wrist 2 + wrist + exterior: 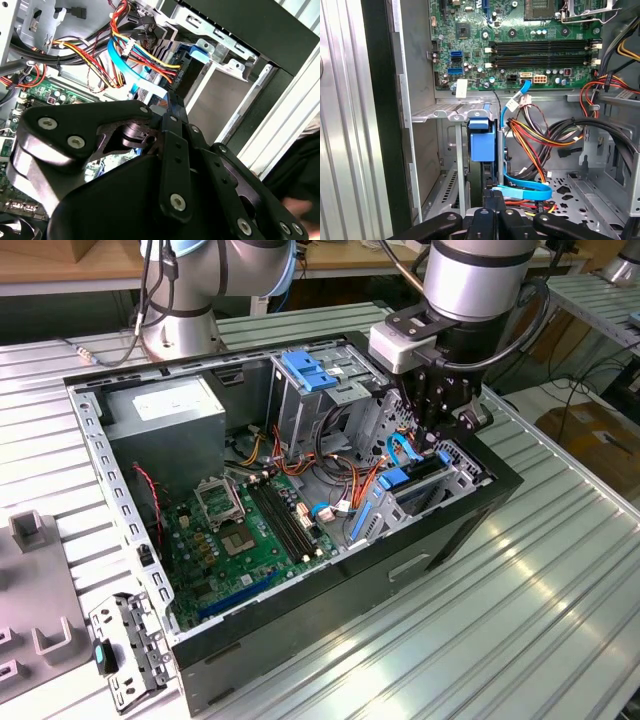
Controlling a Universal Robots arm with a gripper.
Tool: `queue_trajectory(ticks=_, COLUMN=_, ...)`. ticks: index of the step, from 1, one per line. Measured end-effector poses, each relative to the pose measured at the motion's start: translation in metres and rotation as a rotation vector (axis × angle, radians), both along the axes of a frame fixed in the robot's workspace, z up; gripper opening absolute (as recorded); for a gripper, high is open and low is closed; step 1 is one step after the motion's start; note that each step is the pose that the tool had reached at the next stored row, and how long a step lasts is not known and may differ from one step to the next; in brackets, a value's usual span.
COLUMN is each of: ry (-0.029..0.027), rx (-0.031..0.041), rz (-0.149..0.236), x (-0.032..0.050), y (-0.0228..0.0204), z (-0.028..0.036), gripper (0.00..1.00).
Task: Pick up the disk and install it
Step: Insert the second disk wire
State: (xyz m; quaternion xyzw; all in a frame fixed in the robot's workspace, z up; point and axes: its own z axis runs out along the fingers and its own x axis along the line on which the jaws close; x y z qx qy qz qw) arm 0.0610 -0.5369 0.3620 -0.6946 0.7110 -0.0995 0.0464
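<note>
Exterior view: disk (412, 483), dark w/ blue rails, sits on edge in the bay at the corner of the open case (300, 630) on the surface (520, 620); jaws (437, 432) right above it, shut. Case holds motherboard (245, 530), grey box (165, 420), cage (305, 390) w/ blue cap.

Second wrist view: blue rail (201, 51) by bay wall; cables (135, 55) beside it.

First wrist view: disk's blue end (482, 142) in the bay, blue cable (525, 187) alongside.

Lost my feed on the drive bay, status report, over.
Black gripper down inside open computer case, fingers shut. Disk with blue side rails on edge in metal bay. Flat blue data cable and orange-yellow wires alongside.
</note>
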Motion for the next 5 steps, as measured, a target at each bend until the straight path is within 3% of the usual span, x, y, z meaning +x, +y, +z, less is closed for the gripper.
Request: queue_trajectory(ticks=5, ry=0.0000, rx=0.0046, rz=0.000, x=0.0000, y=0.0000, z=0.0000, gripper=0.11)
